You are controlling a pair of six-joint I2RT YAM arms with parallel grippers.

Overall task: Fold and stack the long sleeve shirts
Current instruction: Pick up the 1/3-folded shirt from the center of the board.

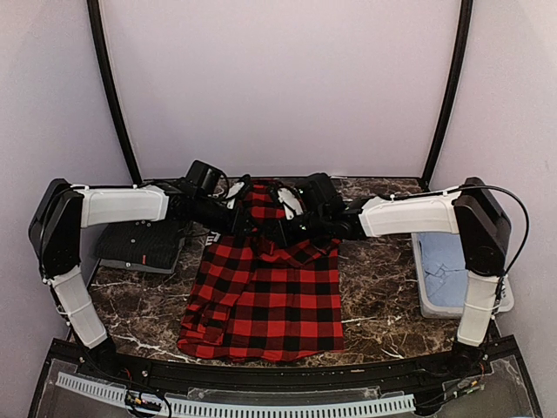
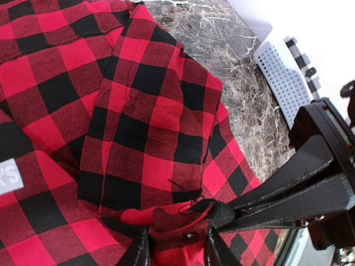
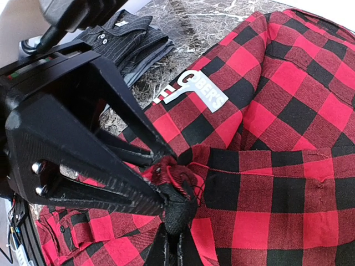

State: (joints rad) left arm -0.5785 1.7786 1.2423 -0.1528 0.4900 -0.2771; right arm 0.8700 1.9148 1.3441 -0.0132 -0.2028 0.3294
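From above, the dark veined marble table (image 1: 383, 287), set between pale lilac walls (image 1: 278, 78), carries the red-and-black flannel shirt (image 1: 265, 300) at its middle. The folded charcoal shirt (image 1: 139, 246) lies to the left. In the left wrist view, the left gripper (image 2: 177, 248) pinches a bunched flannel fold. In the right wrist view, the right gripper (image 3: 172, 252) has its jaws pressed together on the same cloth.
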